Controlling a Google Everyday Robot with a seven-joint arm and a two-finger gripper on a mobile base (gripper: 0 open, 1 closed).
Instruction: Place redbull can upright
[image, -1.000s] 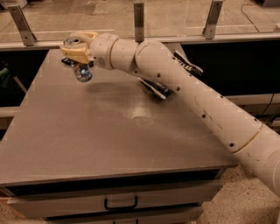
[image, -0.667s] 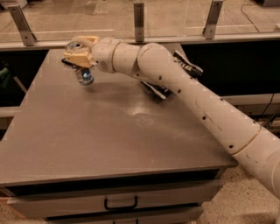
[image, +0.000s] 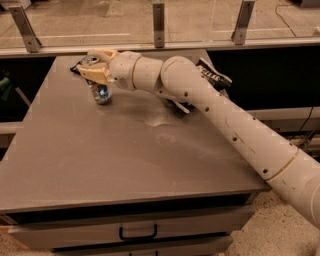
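The redbull can (image: 101, 93) is a slim silver-and-blue can standing upright at the far left of the grey table (image: 115, 150), its base at or just above the surface. My gripper (image: 96, 66) is directly over it, and the tan fingers (image: 93, 75) are opening around the can's upper part, hiding its top. The white arm reaches in from the lower right across the table.
A small dark packet (image: 76, 66) lies just behind the gripper near the table's far left edge. A dark crinkly snack bag (image: 214, 76) lies at the far right, partly hidden by the arm. A glass railing with metal posts runs behind the table. Drawers sit under the front edge.
The gripper and the can have moved slightly right and toward the camera, and lower toward the table surface.
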